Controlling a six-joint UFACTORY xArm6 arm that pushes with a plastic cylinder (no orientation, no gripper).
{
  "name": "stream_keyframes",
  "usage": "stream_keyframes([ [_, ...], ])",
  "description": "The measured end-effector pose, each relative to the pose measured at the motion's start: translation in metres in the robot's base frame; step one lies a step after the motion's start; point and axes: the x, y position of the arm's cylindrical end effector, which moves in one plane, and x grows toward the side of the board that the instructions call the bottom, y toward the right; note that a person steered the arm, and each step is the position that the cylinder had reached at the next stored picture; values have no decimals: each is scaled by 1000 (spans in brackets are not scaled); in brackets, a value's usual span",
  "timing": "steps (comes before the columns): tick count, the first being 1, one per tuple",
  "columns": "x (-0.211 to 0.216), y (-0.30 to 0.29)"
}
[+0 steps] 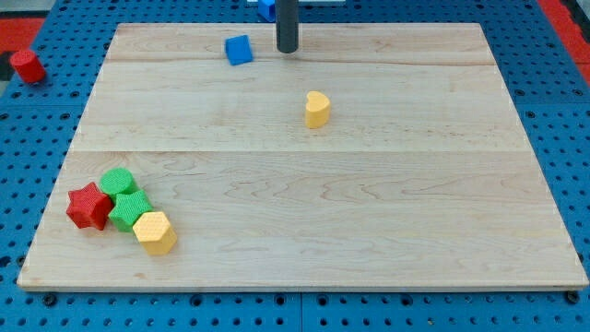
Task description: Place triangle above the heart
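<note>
A yellow heart block (317, 109) sits on the wooden board (304, 203), right of centre in its upper half. A blue block (239, 50), squarish from here, lies near the board's top edge, up and left of the heart. Another blue block (266, 7) shows at the view's top edge, cut off and partly behind the rod, so its shape cannot be made out. My tip (288, 51) rests near the board's top edge, just right of the first blue block with a small gap, and up and left of the heart.
A cluster lies at the board's lower left: a red star (88, 206), a round green block (117, 182), a second green block (130, 209) and a yellow hexagon (154, 231). A red cylinder (28, 65) lies off the board at the view's upper left.
</note>
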Motion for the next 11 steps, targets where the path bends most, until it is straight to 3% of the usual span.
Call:
stream_keyframes([
  [1, 19, -69],
  [2, 7, -152],
  [3, -29, -163],
  [4, -38, -102],
  [5, -34, -78],
  [6, -22, -118],
  [7, -3, -118],
  [8, -4, -49],
  [9, -24, 11],
  [10, -27, -23],
  [11, -41, 17],
])
